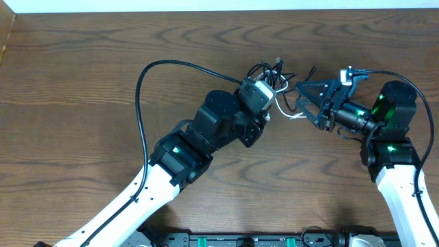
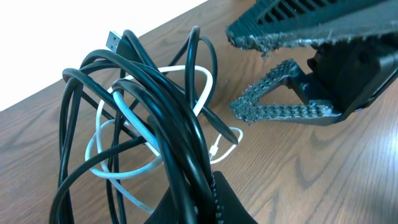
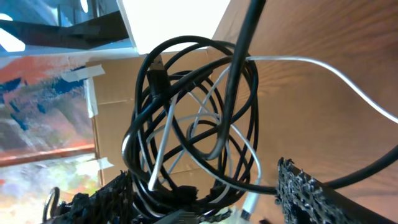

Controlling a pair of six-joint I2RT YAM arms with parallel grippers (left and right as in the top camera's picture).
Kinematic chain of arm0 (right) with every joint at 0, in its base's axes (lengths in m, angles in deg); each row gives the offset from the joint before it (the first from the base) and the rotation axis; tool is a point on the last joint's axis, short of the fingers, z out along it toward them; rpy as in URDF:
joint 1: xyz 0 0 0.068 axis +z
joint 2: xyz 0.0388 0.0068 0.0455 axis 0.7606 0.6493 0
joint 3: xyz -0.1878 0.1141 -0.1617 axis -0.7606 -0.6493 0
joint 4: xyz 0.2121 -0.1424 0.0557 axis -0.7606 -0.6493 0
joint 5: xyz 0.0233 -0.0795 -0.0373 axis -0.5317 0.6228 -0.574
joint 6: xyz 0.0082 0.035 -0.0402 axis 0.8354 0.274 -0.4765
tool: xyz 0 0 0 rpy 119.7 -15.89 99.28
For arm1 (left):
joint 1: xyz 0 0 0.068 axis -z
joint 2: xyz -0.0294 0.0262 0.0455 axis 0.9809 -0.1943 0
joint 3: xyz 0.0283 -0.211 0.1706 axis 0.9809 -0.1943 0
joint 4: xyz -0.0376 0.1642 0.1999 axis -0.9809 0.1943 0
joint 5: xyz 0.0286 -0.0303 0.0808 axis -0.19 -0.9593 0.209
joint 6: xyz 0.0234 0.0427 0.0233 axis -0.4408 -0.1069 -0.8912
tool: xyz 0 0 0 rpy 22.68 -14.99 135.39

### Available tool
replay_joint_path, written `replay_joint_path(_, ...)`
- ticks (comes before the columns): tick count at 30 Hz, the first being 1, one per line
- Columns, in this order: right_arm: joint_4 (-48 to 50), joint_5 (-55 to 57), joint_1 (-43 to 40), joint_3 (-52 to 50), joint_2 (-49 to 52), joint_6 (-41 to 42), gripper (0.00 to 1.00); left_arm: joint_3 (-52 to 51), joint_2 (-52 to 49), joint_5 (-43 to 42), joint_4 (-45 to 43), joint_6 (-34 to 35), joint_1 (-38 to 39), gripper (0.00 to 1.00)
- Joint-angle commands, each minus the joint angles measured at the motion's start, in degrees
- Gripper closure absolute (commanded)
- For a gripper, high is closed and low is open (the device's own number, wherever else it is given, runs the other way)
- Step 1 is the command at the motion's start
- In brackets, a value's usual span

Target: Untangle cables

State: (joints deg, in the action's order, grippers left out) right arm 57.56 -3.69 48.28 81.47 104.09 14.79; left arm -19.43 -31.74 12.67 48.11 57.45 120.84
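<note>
A bunch of black cables (image 1: 269, 74) with a white cable (image 1: 287, 110) woven through it sits at the table's middle. My left gripper (image 1: 264, 88) is shut on the black strands of the bunch (image 2: 163, 106) and holds them up; a USB plug (image 2: 114, 41) sticks out on top. The white cable (image 2: 124, 112) loops through the black ones. My right gripper (image 1: 306, 100) is open just right of the bunch, its jaws (image 2: 273, 74) spread beside the loops. In the right wrist view the tangle (image 3: 193, 118) hangs between the open fingers (image 3: 205, 199), with a white plug (image 3: 249, 202) low down.
The wooden table (image 1: 82, 103) stretches left and toward the front. A thick black arm wire (image 1: 147, 75) arcs over the left half. A cardboard edge (image 1: 7, 41) stands at the far left.
</note>
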Motion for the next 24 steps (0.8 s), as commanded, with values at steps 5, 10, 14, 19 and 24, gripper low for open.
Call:
replay_joint_path(5,0.26,-2.75,0.70,0.59,0.07,2.58,0.30,-0.02,-2.49,4.48,0.66,-4.66,-0.24,0.93)
replay_joint_path(10,0.26,-3.15,0.83,0.59,0.07,2.58,0.44,-0.02,-3.67,4.39,0.22,-4.63,-0.24,0.93)
replay_joint_path(14,0.26,-2.49,1.27,0.59,0.07,2.60,0.63,-0.02,-3.67,-0.50,-2.05,-4.61,-0.09,0.92)
replay_joint_path(19,0.26,-2.21,1.33,0.59,0.07,2.56,0.72,-0.02,-3.67,-4.24,-3.65,-2.73,-0.09,0.92)
replay_joint_path(24,0.26,-0.92,1.33,0.59,0.07,2.56,0.75,-0.02,-3.67,-4.48,-3.72,-1.53,-0.07,0.92)
